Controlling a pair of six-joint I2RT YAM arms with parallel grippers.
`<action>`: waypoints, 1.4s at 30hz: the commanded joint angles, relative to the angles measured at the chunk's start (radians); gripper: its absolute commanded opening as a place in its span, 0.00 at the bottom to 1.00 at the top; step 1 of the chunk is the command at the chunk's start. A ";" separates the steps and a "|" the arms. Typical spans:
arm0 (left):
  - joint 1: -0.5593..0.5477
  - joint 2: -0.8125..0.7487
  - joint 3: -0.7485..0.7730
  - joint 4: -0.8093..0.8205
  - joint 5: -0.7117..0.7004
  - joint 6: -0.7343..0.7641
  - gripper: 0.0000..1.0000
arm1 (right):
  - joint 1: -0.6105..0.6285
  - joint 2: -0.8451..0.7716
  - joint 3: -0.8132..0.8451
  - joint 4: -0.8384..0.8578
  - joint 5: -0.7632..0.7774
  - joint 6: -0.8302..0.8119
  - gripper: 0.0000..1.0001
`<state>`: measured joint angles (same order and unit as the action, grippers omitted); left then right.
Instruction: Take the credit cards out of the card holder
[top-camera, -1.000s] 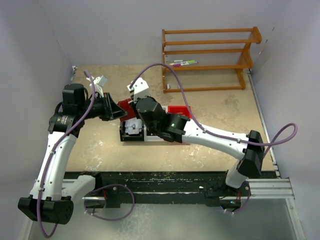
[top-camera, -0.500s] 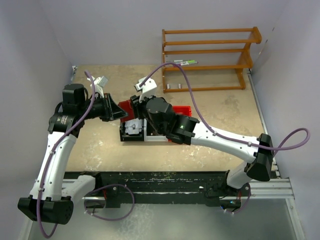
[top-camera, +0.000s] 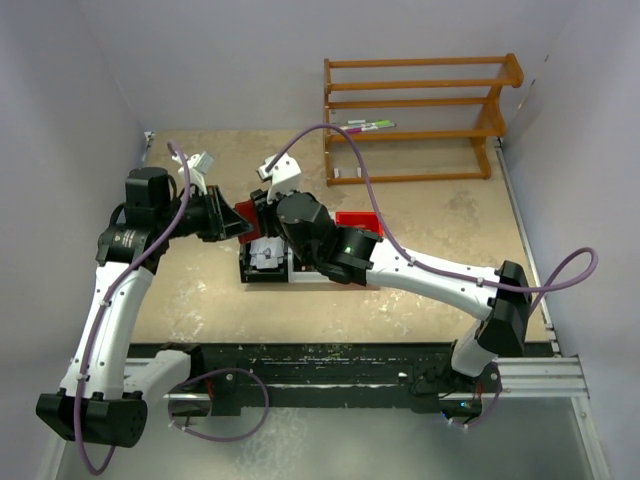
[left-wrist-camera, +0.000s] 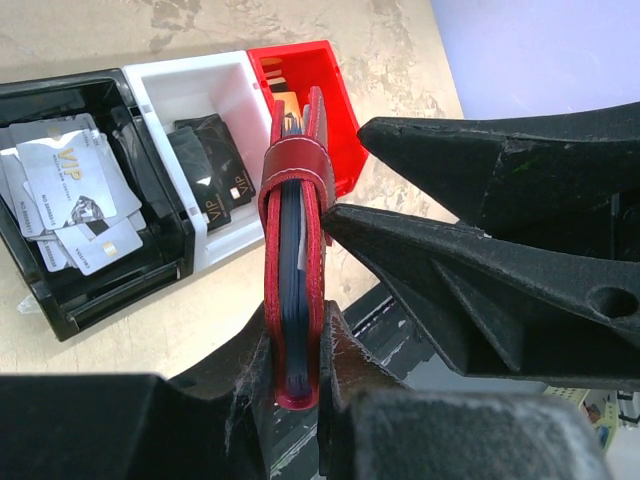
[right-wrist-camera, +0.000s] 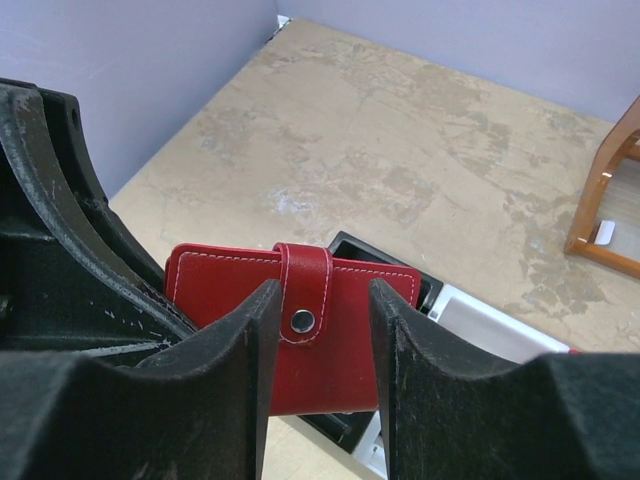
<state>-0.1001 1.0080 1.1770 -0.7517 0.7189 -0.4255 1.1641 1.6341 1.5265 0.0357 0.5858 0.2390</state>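
Observation:
My left gripper (left-wrist-camera: 296, 370) is shut on the bottom edge of the card holder (left-wrist-camera: 293, 230), a dark red folded wallet held upright on edge above the bins, with blue-grey sleeves showing between its covers. Its red strap (right-wrist-camera: 303, 290) is snapped shut across the front. My right gripper (right-wrist-camera: 322, 300) is open, one finger on each side of that strap, close to the holder's face (right-wrist-camera: 225, 275). From above, both grippers meet at the holder (top-camera: 246, 212). Loose credit cards lie below: silver ones (left-wrist-camera: 70, 190) and black ones (left-wrist-camera: 215, 170).
Three small bins sit side by side under the grippers: black (top-camera: 252, 268), white (top-camera: 305, 270) and red (top-camera: 358, 222). A wooden rack (top-camera: 415, 115) with markers (top-camera: 365, 126) stands at the back right. Walls close in the left and right sides.
My right gripper has gone from shut to open. Its arm swung slightly right, then came back up to the holder. The left arm and the holder have stayed still.

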 joint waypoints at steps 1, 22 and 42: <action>-0.007 -0.010 0.056 0.042 0.067 0.007 0.00 | 0.003 -0.003 0.014 0.018 -0.012 0.036 0.47; -0.007 -0.010 0.056 0.041 0.071 0.008 0.00 | 0.003 -0.101 -0.091 0.057 -0.192 0.161 0.54; -0.007 -0.019 0.067 0.037 0.082 0.003 0.00 | 0.003 0.052 0.054 -0.102 0.146 0.085 0.23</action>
<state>-0.1005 1.0126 1.1824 -0.7654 0.7071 -0.4248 1.1816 1.6447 1.5295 -0.0296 0.6250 0.3702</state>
